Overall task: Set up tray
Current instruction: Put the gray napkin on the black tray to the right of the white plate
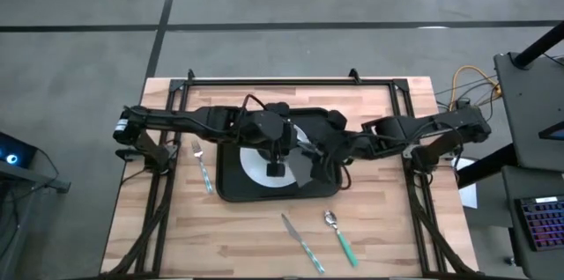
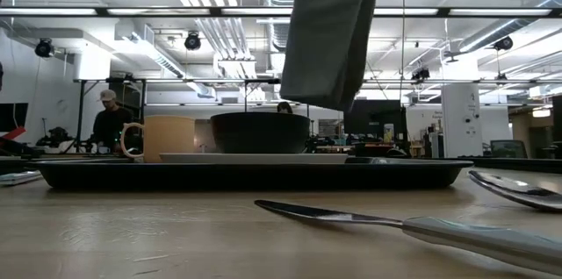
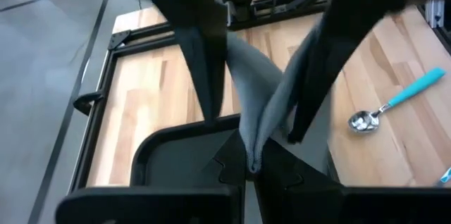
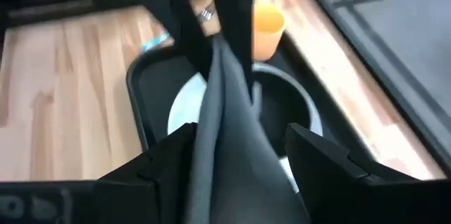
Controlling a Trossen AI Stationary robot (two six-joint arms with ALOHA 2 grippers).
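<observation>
Two dark jointed arms, black cables along links; each tool [image 3: 250,139] has flat black fingers

black tray [image 1: 231,187], white plate [image 1: 256,171], grey napkin [image 2: 329,33] — teal-handled spoon [image 1: 340,236], orange cup [image 4: 266,23] — pale striped wood table [image 1: 379,227].

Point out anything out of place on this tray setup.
The grey napkin isn't laid down: it hangs above the tray, pinched by the left gripper, with the open right gripper around its lower part. Nothing spilled.

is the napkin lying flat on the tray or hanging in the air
Hanging. The grey napkin droops above the tray, pinched by the left end effector; the right end effector stands open around it.
</observation>
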